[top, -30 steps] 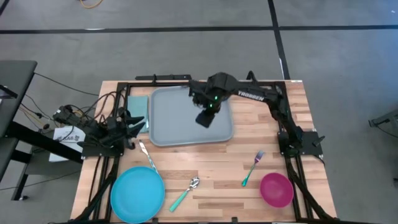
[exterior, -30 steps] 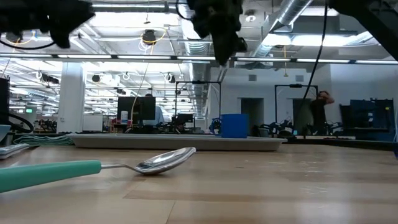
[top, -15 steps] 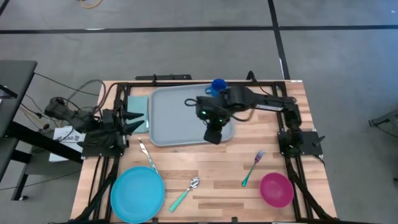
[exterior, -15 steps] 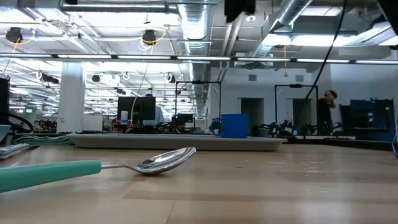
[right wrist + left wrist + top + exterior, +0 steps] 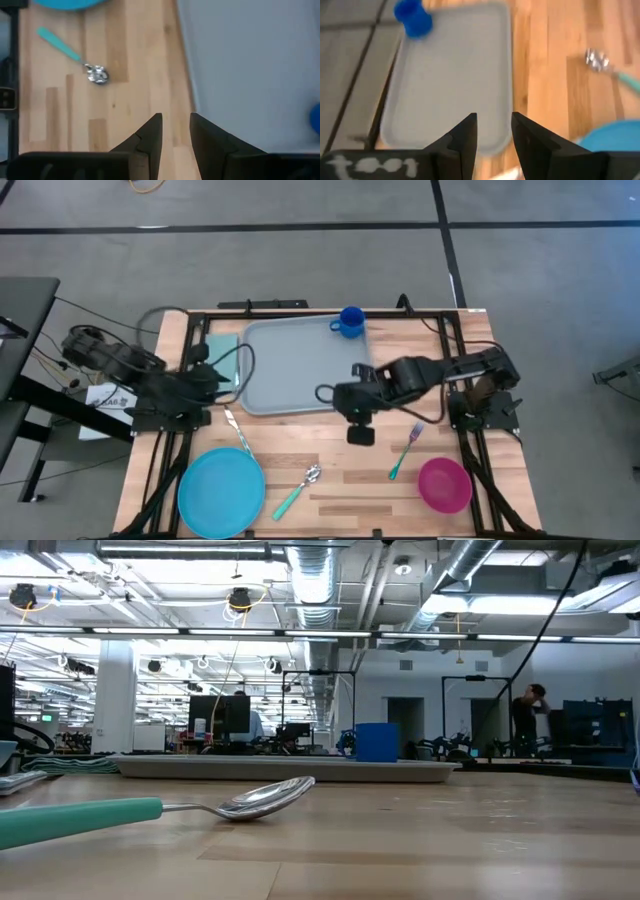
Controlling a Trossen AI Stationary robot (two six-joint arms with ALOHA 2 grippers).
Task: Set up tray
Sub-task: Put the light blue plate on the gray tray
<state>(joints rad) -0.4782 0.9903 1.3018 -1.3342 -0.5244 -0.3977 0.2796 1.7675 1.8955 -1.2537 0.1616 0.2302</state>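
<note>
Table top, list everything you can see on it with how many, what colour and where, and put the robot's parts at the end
tray: one, pale grey-blue, far middle of the table
cup: one, blue, on the tray's far right corner
flat rectangle: one, teal, beside the tray's left edge, partly hidden by the left arm
plate: one, bright blue, near left of the table
bowl: one, pink, near right
spoon: one, teal handle, right of the plate
fork: one, teal handle, left of the bowl
knife: one, silver, between tray and plate
left gripper: slightly open, empty, at the table's left edge, facing the tray
right gripper: slightly open, empty, over the bare wood off the tray's near right corner
</note>
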